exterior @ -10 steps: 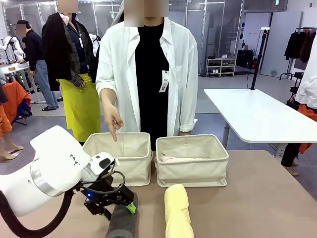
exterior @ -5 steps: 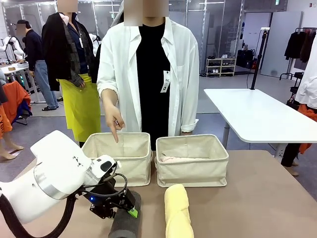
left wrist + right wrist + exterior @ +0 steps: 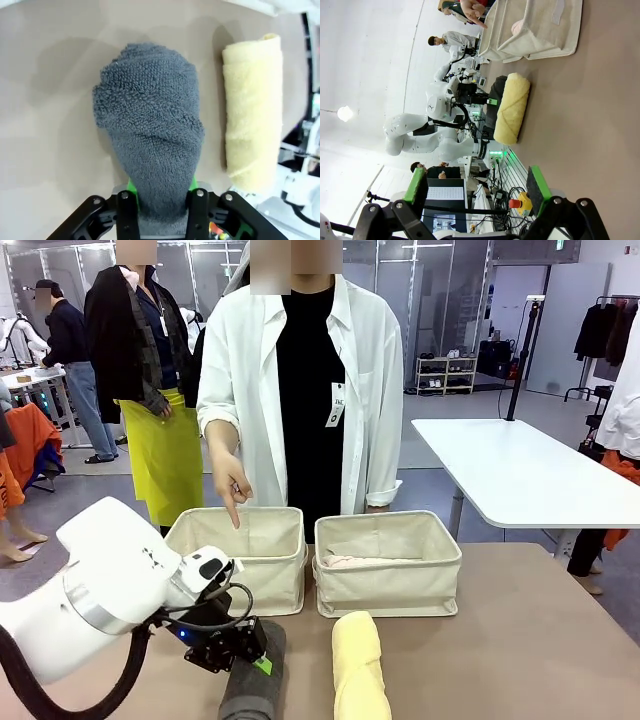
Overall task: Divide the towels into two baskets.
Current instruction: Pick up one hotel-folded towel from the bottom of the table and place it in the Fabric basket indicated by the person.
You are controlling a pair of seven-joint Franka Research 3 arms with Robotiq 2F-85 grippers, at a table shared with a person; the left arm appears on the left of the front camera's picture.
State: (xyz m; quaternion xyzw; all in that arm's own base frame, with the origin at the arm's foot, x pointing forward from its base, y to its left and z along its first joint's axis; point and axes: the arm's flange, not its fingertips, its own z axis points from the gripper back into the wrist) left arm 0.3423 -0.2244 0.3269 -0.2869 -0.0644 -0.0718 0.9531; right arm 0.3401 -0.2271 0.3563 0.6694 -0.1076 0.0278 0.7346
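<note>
Front view: two baskets (image 3: 250,585) (image 3: 390,590), one grey towel (image 3: 250,698), one yellow (image 3: 358,670), one pink (image 3: 345,562)

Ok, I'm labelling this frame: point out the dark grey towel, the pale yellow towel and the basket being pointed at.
dark grey towel (image 3: 150,125), left wrist view, middle of the roll.
pale yellow towel (image 3: 358,670), front view, top of the roll.
pointed-at basket (image 3: 275,580), front view, front wall.

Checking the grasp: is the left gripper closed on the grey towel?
Shut: the left gripper squeezes the grey towel from both sides, pinching its end.
</note>
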